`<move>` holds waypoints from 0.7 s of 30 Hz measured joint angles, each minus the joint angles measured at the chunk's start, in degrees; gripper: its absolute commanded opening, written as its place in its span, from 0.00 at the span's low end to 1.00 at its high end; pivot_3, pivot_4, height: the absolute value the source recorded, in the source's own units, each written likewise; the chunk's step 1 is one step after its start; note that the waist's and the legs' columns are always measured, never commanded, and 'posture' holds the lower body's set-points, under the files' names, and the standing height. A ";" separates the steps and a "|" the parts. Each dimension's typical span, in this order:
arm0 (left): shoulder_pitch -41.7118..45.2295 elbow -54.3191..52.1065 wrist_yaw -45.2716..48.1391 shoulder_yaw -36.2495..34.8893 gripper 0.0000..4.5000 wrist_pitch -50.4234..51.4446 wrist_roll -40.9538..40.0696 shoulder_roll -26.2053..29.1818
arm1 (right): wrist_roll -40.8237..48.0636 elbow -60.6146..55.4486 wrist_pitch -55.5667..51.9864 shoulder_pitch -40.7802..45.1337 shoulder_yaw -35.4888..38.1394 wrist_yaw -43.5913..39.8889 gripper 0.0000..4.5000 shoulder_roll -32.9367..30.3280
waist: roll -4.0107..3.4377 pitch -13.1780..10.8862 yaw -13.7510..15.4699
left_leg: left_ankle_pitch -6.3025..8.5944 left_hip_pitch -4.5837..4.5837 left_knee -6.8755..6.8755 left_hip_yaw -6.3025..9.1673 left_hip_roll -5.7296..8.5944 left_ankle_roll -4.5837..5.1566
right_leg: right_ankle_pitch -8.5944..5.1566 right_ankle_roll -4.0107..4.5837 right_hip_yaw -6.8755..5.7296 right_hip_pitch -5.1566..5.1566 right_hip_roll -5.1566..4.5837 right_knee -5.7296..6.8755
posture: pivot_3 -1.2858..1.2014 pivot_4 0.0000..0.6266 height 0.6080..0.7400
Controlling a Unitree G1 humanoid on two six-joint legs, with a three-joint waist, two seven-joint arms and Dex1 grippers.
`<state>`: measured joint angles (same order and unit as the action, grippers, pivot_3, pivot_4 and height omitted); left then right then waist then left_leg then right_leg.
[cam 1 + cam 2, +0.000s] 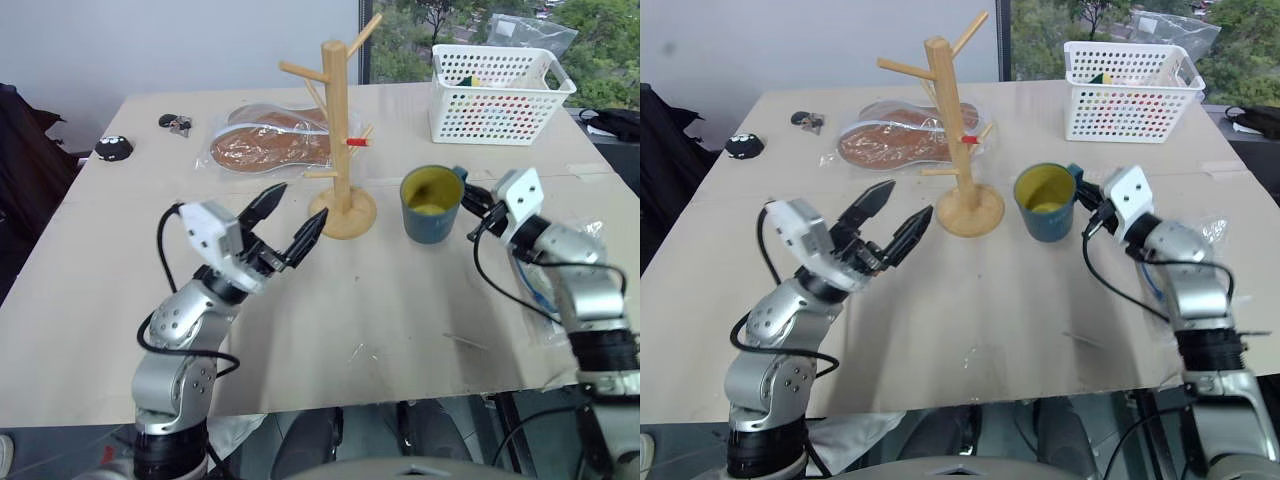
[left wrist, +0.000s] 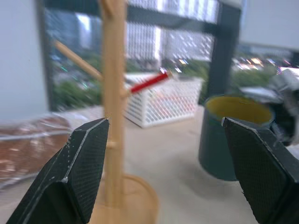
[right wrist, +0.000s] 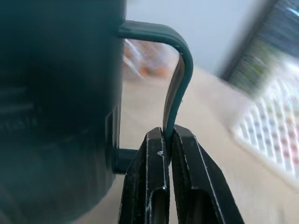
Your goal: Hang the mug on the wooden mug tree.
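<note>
1. The right hand (image 3: 167,140) was closed on the loop handle of the mug (image 1: 431,205); its two black fingers pinched the handle between them.
2. The mug stood upright just to the right of the wooden mug tree (image 1: 340,130), close to its round base; whether it rested on the worktop (image 1: 400,320) I cannot tell.
3. The left hand (image 1: 292,222) was wide open and empty, and it pointed toward the tree's base.
4. A white basket (image 1: 497,95) stood behind the mug.

The wooden mug tree (image 1: 339,150) stands mid-table (image 1: 400,330), the mug (image 1: 431,205) just right of it, the basket (image 1: 497,92) at the far right corner.
</note>
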<state>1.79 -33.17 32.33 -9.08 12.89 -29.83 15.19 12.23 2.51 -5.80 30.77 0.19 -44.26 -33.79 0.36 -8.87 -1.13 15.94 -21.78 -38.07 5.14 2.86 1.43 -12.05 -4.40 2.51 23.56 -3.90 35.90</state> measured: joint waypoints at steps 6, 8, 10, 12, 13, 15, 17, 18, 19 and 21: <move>-3.16 -0.02 -0.22 0.01 0.89 -3.60 -1.68 -1.44 | -1.66 -1.98 -7.60 11.92 -6.49 -7.10 0.01 -3.25 | 0.03 -0.01 0.51 | -0.01 -0.06 -0.03 0.03 0.01 -0.01 | 0.00 0.01 -0.05 0.02 -0.03 0.00 | 0.52 0.24 1.00; -3.32 -0.02 -0.03 0.09 0.89 -4.27 -1.83 -1.40 | -2.55 -2.97 -10.18 14.16 -8.66 -7.93 0.01 -3.23 | 0.03 -0.02 0.52 | -0.07 -0.10 -0.03 0.03 0.03 -0.13 | 0.00 0.01 -0.06 0.04 -0.07 -0.02 | 0.52 0.24 1.00; -3.51 0.03 0.28 0.07 0.89 -5.38 -1.90 -1.15 | -3.51 -4.34 -13.19 16.31 -10.29 -8.16 0.01 -3.25 | 0.04 -0.02 0.58 | -0.10 -0.17 -0.03 0.04 0.04 -0.17 | 0.00 0.01 -0.07 0.10 -0.10 -0.04 | 0.52 0.24 1.00; -3.55 0.12 0.61 0.06 0.89 -6.04 -1.93 -1.06 | -4.38 -4.72 -14.91 17.43 -11.02 -8.18 0.01 -3.27 | 0.04 -0.02 0.58 | -0.09 -0.20 -0.03 0.04 0.05 -0.16 | 0.00 0.01 -0.08 0.13 -0.11 -0.05 | 0.52 0.24 1.00; -3.54 0.20 0.82 0.07 0.89 -6.33 -1.96 -1.03 | -4.84 -4.85 -16.06 18.12 -11.38 -8.18 0.01 -3.27 | 0.04 -0.02 0.56 | -0.09 -0.21 -0.02 0.02 0.05 -0.16 | 0.00 0.01 -0.06 0.16 -0.11 -0.05 | 0.52 0.24 1.00; -3.52 0.33 1.22 0.07 0.89 -6.97 -2.10 -1.02 | -5.27 -5.17 -17.70 19.23 -11.67 -8.18 0.01 -3.26 | 0.04 -0.03 0.53 | -0.09 -0.21 -0.02 0.02 0.05 -0.16 | 0.00 0.01 -0.06 0.16 -0.11 -0.05 | 0.52 0.24 1.00; -3.16 0.88 1.55 0.07 0.89 -7.34 -2.43 -0.98 | -5.61 -5.46 -19.16 20.64 -11.77 -8.13 0.01 -3.12 | 0.04 -0.03 0.51 | -0.09 -0.21 -0.01 0.04 0.04 -0.16 | 0.00 0.01 -0.08 0.16 -0.10 -0.05 | 0.52 0.24 1.00; -2.96 1.31 1.80 0.06 0.89 -7.54 -2.70 -0.85 | -5.96 -5.83 -19.89 21.49 -12.02 -8.09 0.01 -2.98 | 0.04 -0.03 0.50 | -0.09 -0.20 -0.01 0.04 0.04 -0.16 | 0.00 0.01 -0.08 0.16 -0.10 -0.04 | 0.52 0.24 1.00; -2.77 1.57 1.98 0.07 0.89 -7.61 -3.01 -0.77 | -6.40 -6.14 -20.46 22.23 -12.45 -8.04 0.01 -2.81 | 0.04 -0.03 0.47 | -0.09 -0.20 -0.01 0.04 0.04 -0.16 | 0.00 0.01 -0.08 0.16 -0.10 -0.04 | 0.52 0.24 1.00; -2.26 2.31 2.49 0.07 0.89 -8.01 -3.35 -0.65 | -7.03 -6.28 -21.33 23.19 -13.23 -8.00 0.01 -2.30 | 0.04 -0.03 0.44 | -0.09 -0.20 -0.01 0.03 0.04 -0.16 | 0.00 0.01 -0.07 0.16 -0.10 -0.04 | 0.52 0.24 1.00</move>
<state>-0.46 -30.85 34.82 -9.01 4.88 -33.18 14.54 5.21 -3.77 -27.13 53.97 -13.04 -52.26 -36.09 0.39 -8.90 -0.69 15.85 -21.98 -38.08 5.17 2.90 1.27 -12.05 -4.39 2.44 23.72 -4.00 35.86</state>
